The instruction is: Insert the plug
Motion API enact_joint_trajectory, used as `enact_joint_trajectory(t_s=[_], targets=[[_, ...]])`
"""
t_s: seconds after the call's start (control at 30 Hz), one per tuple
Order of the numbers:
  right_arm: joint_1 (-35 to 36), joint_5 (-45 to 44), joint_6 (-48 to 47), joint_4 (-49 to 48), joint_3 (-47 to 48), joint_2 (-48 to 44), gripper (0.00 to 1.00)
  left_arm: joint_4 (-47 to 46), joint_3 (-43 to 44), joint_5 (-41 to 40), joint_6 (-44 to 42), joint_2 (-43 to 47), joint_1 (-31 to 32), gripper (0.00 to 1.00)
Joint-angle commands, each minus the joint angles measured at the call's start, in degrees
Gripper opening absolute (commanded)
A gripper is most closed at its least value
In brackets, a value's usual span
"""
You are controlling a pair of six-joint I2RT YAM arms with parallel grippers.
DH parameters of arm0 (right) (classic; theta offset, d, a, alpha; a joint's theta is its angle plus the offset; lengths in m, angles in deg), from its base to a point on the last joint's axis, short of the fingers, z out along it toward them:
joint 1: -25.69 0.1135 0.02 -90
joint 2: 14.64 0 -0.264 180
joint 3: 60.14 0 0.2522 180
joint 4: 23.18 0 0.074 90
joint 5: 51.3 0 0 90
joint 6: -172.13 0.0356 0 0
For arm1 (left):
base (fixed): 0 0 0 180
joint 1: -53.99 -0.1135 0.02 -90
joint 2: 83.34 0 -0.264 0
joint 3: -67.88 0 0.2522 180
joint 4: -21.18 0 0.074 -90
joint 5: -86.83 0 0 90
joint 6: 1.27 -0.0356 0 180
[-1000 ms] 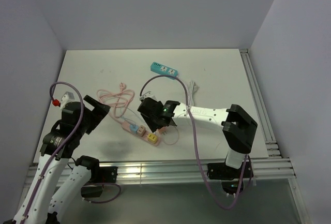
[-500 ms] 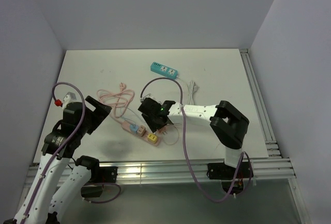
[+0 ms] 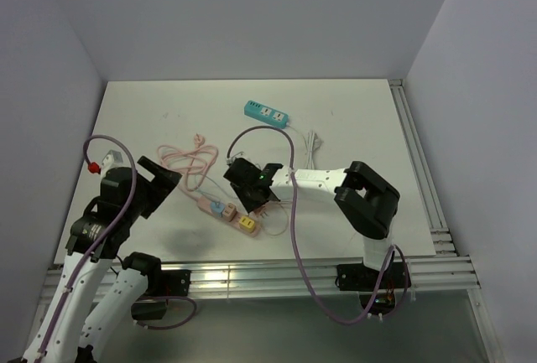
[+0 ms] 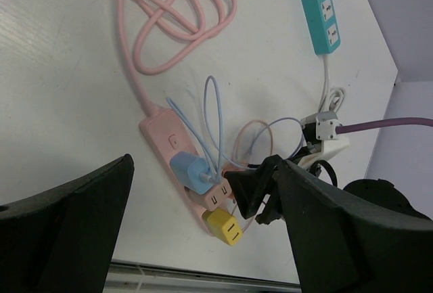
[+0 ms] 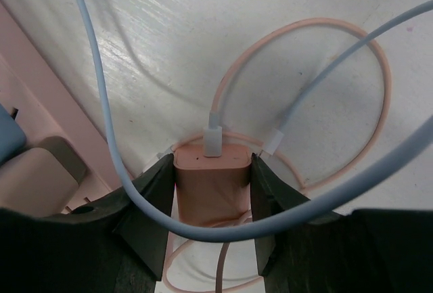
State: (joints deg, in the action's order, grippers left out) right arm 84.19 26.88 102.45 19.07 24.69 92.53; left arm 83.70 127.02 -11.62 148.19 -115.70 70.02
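Plug (image 5: pixel 212 174), peach, cable attached: clamped between the right gripper (image 5: pixel 211 198) fingers, over the table just beside the pink power strip (image 4: pixel 164 145). Prongs not seated. Recommended: hold square over strip, press straight in.

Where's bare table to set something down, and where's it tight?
Free: far-left table beyond the pink cable coil; right side between teal power strip and rail. Crowded: around the pink power strip, where the right end effector grips an adapter.
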Motion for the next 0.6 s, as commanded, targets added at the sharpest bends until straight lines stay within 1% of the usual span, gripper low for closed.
enact_joint_trajectory(t_s=[0.0, 0.07, 0.1, 0.13, 0.3, 0.4, 0.5, 0.57], targets=[[-0.5, -3.6, 0.3, -0.4, -0.3, -1.4, 0.21, -1.0, 0.5, 1.7, 0.4, 1.4, -0.2, 0.92], [-0.8, -5.6, 0.3, 0.2, -0.1, -2.7, 0.2, -1.6, 0.6, 2.3, -0.2, 1.3, -0.2, 0.92], [-1.1, -5.8, 0.3, 0.7, -0.1, -3.3, 0.13, -1.7, 0.6, 2.8, -0.4, 1.1, -0.2, 0.93], [-1.4, -6.0, 0.3, 0.9, -0.2, -4.0, 0.1, -2.0, 0.8, 3.1, -0.7, 0.8, -0.2, 0.92], [-4.1, -6.4, -0.1, 1.3, -1.6, -11.1, 0.04, -3.3, 2.2, 6.5, -2.1, -0.3, -0.2, 0.92], [-5.7, -7.3, -1.3, 3.2, -0.3, -14.5, 0.0, -5.4, 2.2, 9.8, -2.9, 0.1, -0.2, 0.93], [-7.5, -7.3, -2.9, 5.6, 1.4, -18.2, 0.0, -6.2, 2.5, 12.1, -3.0, 0.5, -0.2, 0.92], [-9.1, -5.3, -4.1, 7.0, 2.7, -20.7, 0.0, -6.8, 2.7, 13.4, -3.1, 0.5, -0.3, 0.93]])
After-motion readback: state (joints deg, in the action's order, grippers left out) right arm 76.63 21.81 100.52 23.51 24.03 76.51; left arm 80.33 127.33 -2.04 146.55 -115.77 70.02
